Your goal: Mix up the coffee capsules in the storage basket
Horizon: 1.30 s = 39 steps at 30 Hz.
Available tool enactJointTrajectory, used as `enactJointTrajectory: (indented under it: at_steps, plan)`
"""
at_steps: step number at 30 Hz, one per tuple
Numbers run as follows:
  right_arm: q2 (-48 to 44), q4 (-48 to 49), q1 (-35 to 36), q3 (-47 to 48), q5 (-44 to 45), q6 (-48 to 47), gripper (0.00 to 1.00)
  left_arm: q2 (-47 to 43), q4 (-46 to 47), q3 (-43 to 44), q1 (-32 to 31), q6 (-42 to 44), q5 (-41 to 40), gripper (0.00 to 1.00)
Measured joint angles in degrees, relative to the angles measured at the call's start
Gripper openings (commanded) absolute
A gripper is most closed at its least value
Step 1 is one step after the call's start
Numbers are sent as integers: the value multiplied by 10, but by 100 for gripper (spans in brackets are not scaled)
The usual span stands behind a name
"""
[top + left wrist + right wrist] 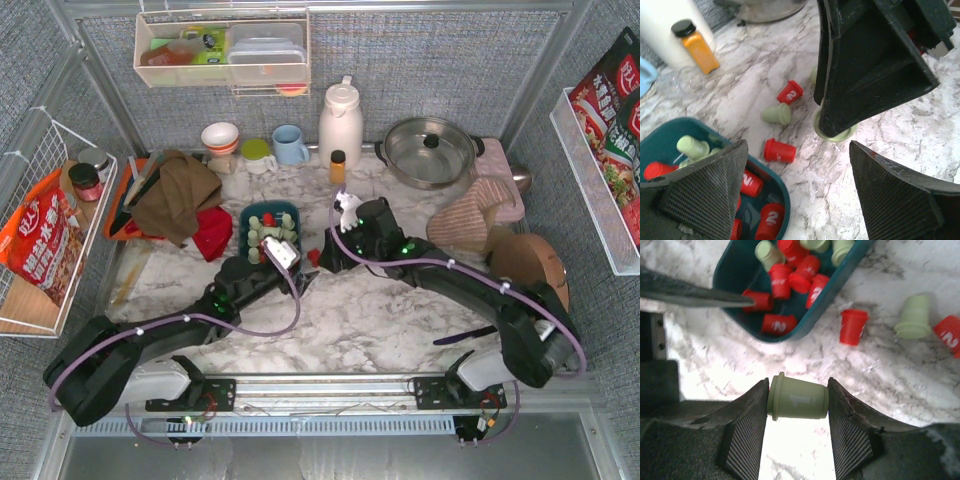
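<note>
The shallow dark teal oblong plastic storage basket (243, 226) sits on the white marbled table (380, 320) near its middle, a little toward the left and far edges. It holds a jumble of tapered cup-shaped coffee capsules, bright red ones (780, 280) with a white "2" and pale mint green ones (768, 255), lying at all angles.

The right end effector (799, 390) is closed part-way on one pale mint green capsule (799, 401). The capsule lies sideways between the fingers, its flanged rim against one pad and its narrow end against the other, and a raised "1" shows on its side. It hangs well above the table just right of the basket, clear of the marble.

The left end effector (799, 150) is spread wide and holds nothing. One finger (705, 187) is over the basket's right-hand rim, the other (900, 195) is over bare table.

Three loose capsules lie on the table between the basket and the right end effector: a red capsule (853, 326) just beside the basket wall, a green capsule (914, 316) farther out, and a second red one (950, 333) beyond it.

A small orange bottle with a dark cap (695, 45) stands toward the far edge, next to a white jug (340, 122)
</note>
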Motion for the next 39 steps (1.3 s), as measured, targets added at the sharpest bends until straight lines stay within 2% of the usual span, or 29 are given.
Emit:
enactJointTrajectory:
  at_steps: [10, 11, 14, 16, 21, 31, 39]
  plan:
    - [-96, -22, 4, -30, -77, 6, 30, 52, 137, -15, -55, 91, 35, 88]
    - [-99, -24, 4, -31, -79, 8, 30, 55, 145, -13, -59, 98, 35, 85]
    - [-105, -26, 3, -33, -90, 9, 33, 64, 162, -5, -74, 116, 29, 60]
    - [-106, -24, 3, -33, -91, 13, 35, 70, 167, -2, -83, 125, 26, 51]
    - [-108, -24, 2, -33, -88, 14, 39, 84, 172, 5, -99, 141, 18, 39]
    - [-111, -32, 2, -33, -82, 15, 48, 88, 179, 2, -113, 152, -11, 31]
    - [-129, -56, -2, -25, -67, 14, 63, 76, 190, -10, -113, 156, -38, 25]
